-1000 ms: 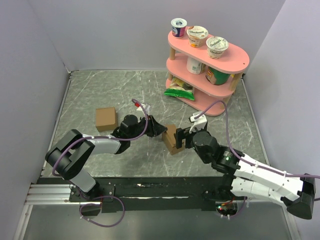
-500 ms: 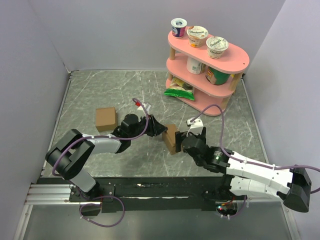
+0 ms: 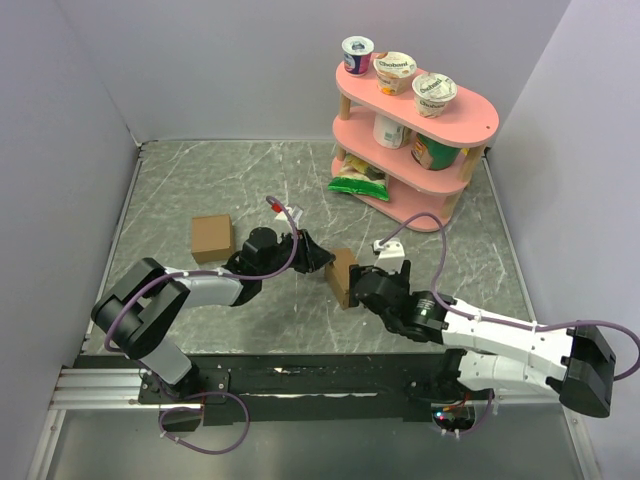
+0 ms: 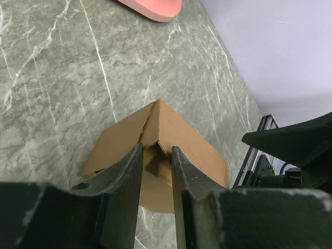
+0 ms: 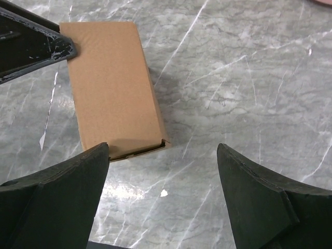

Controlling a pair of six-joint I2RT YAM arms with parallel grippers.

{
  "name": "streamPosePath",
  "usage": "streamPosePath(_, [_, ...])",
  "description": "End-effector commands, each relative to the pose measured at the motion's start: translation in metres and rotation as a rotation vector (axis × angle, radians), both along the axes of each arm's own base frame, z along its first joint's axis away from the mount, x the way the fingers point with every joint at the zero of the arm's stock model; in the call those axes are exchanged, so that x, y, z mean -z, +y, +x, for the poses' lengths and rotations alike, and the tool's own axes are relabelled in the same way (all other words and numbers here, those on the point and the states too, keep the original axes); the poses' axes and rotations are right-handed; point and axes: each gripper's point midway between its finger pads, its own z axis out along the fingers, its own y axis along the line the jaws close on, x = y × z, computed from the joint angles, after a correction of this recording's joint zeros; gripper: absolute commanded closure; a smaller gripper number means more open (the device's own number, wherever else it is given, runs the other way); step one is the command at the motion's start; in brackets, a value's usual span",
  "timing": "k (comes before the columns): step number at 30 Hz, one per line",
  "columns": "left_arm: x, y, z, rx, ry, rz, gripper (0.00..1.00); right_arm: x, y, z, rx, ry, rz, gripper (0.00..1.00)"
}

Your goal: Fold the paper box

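The left gripper (image 4: pixel 155 155) is narrowed to a slim gap and pinches a thin cardboard wall at the top edge of the paper box (image 3: pixel 342 276), one black finger (image 4: pixel 127 176) on each side of it. The right gripper (image 5: pixel 163 150) is spread wide and holds nothing. In its wrist view the box's near end lies just ahead of the finger at 7 o'clock (image 5: pixel 62 192); whether that finger touches the cardboard cannot be told.

The box is plain matte brown cardboard, a small squarish carton with sharp creases. One corner seam gapes a little where the panels meet, just above the left gripper's fingers. It stands on the table (image 3: pixel 200 190) near the middle, slightly toward 4 o'clock. The tabletop is grey-green stone-patterned with thin white veins.

The left arm starts at 7 o'clock, folds at the elbow and runs low over the table toward 3 o'clock, meeting the box from its 9 o'clock side. The right arm, in white shells, lies stretched nearly flat from 5 o'clock toward 10 o'clock, its black wrist right beside the box at 4 o'clock.

A neat cardboard cube (image 3: pixel 211 237) sits apart from the box at 9 o'clock. At 1 o'clock stands a pink three-tier oval shelf (image 3: pixel 470 118) on pale wooden posts, with yogurt cups (image 3: pixel 397 70) on top and a green snack bag (image 3: pixel 358 182) at its foot.
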Motion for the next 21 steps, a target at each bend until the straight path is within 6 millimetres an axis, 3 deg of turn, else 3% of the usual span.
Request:
streamPosePath(1, [0.034,0.007,-0.007,0.011,0.065,0.098,0.68,0.026,-0.015,-0.018,-0.007,0.141,-0.102,0.10])
streamPosePath(3, [0.033,0.006,-0.010,0.027,0.060,0.094,0.67,0.031,-0.016,-0.021,-0.010,0.163,-0.114,0.10])
streamPosePath(6, [0.026,0.005,-0.012,0.045,0.045,0.087,0.57,0.037,-0.019,-0.024,-0.002,0.183,-0.123,0.10])
streamPosePath(7, [0.023,0.005,-0.012,0.047,0.042,0.091,0.47,0.037,-0.020,-0.025,0.002,0.185,-0.122,0.10])
streamPosePath(10, [0.007,0.006,-0.008,0.048,0.001,0.090,0.31,0.034,-0.023,-0.024,0.014,0.173,-0.115,0.10])
streamPosePath(13, [-0.004,0.012,-0.002,0.026,-0.027,0.112,0.24,0.031,-0.024,-0.023,0.015,0.160,-0.114,0.10])
streamPosePath(16, [-0.015,0.019,0.009,-0.007,-0.060,0.131,0.24,0.029,-0.024,-0.023,0.010,0.152,-0.108,0.10])
streamPosePath(21, [-0.004,0.024,0.026,-0.026,-0.071,0.238,0.30,0.028,-0.024,-0.022,0.007,0.143,-0.094,0.10])
